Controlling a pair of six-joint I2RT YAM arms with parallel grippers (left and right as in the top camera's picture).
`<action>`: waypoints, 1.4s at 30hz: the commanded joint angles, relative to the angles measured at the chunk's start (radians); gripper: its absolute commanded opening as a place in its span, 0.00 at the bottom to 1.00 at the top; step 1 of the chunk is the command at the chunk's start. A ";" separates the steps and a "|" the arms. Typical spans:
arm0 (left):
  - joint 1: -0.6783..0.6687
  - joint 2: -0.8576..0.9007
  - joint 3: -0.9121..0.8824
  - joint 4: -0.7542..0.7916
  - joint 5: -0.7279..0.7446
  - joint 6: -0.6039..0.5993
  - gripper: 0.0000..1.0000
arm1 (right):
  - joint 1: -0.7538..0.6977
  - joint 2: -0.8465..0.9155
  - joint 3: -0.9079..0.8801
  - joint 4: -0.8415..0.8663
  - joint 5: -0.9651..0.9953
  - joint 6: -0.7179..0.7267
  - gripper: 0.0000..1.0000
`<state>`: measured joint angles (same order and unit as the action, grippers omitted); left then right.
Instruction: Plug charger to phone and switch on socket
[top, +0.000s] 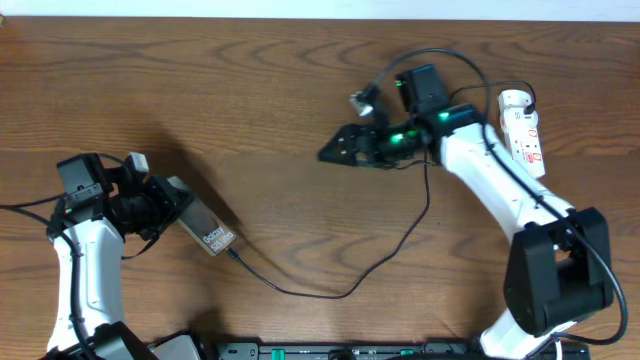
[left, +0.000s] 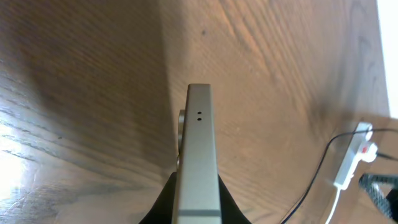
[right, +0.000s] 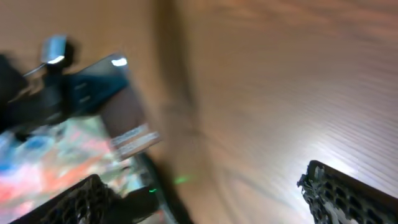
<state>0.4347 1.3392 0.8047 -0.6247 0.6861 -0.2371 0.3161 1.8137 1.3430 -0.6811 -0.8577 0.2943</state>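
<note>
The phone (top: 208, 232) lies slanted at the left, with "Galaxy" lettering near its lower end. My left gripper (top: 178, 212) is shut on its upper part. In the left wrist view the phone (left: 198, 149) shows edge-on between the jaws. The charger (top: 345, 292), a thin black cable, meets the phone's lower end, loops across the table and runs up under the right arm. The socket (top: 523, 128), a white strip with red marks, lies at the far right. My right gripper (top: 336, 146) hangs open and empty over bare wood, left of the socket. Its blurred wrist view shows the phone (right: 127, 121) ahead.
The right arm's body (top: 490, 180) crosses between the cable loop and the socket. A small grey wrist camera on a black robot cable sits behind the right gripper. In the left wrist view the socket (left: 353, 155) and charger cable (left: 318, 177) show far right.
</note>
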 joint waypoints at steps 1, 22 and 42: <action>-0.048 0.000 -0.004 0.001 0.007 0.051 0.07 | -0.062 -0.061 0.031 -0.075 0.199 -0.046 0.99; -0.288 0.251 -0.005 0.171 0.039 -0.007 0.07 | -0.136 -0.500 0.128 -0.370 0.555 -0.071 0.99; -0.353 0.356 -0.005 0.216 0.038 -0.007 0.07 | -0.133 -0.536 0.128 -0.414 0.563 -0.063 0.99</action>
<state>0.0875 1.6890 0.7971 -0.4110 0.7120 -0.2436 0.1806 1.2839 1.4563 -1.0912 -0.2989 0.2333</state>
